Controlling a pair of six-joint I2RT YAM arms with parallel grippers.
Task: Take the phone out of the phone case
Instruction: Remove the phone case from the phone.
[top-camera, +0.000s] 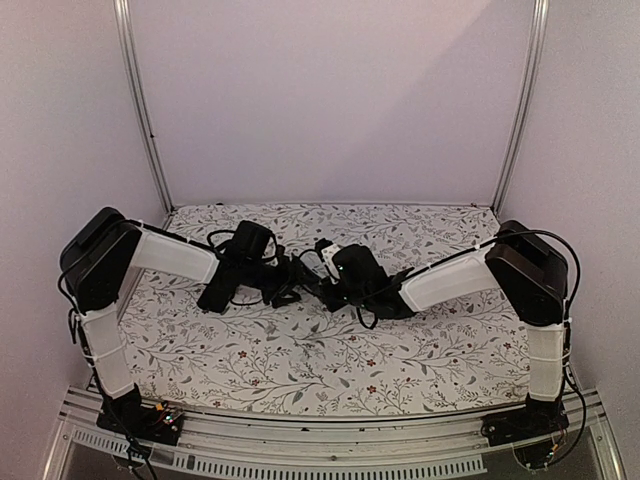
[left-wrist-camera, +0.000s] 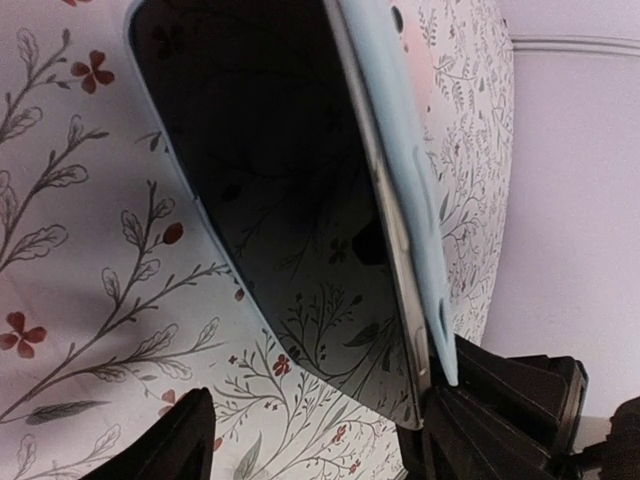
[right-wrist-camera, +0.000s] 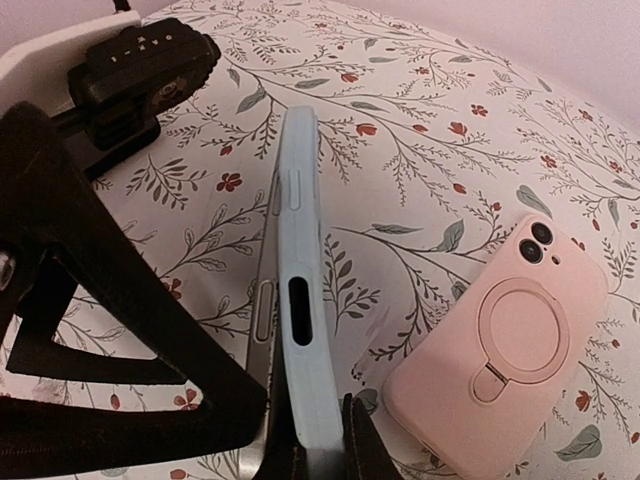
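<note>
Black-screened phone (left-wrist-camera: 280, 200) with a silver frame is being held on edge over the middle of the floral-print counter (right-wrist-camera: 430, 140). It is partly out of its light blue soft phone case (right-wrist-camera: 300, 300), which is gaping away along one long side.

The right gripper (right-wrist-camera: 315, 445) is pinching tight on the blue case's rim, at 6 o'clock in the right wrist view. The left gripper (left-wrist-camera: 320, 425) is standing wide around the glass. One finger (left-wrist-camera: 500, 420) is sitting at the phone's corner at 4 o'clock, and the other finger (left-wrist-camera: 170, 445) is hanging clear at 7 o'clock, so it is gripping nothing as far as I can tell.

To do this step well, the left gripper is probably needing to close across the phone's bare frame only, not the blue lip. It can then draw the phone straight out along its own plane while the right gripper is anchoring the case. Twisting is likely to jam the far corners in the soft rim.

A pink phone case with a ring stand (right-wrist-camera: 510, 330) is lying flat at 4 o'clock from the blue case, quite near, so pulling that way is risking a knock. In the top view, bare counter is lying open toward 12 and 6 o'clock, and the pale walls (top-camera: 330, 100) are standing well apart.
</note>
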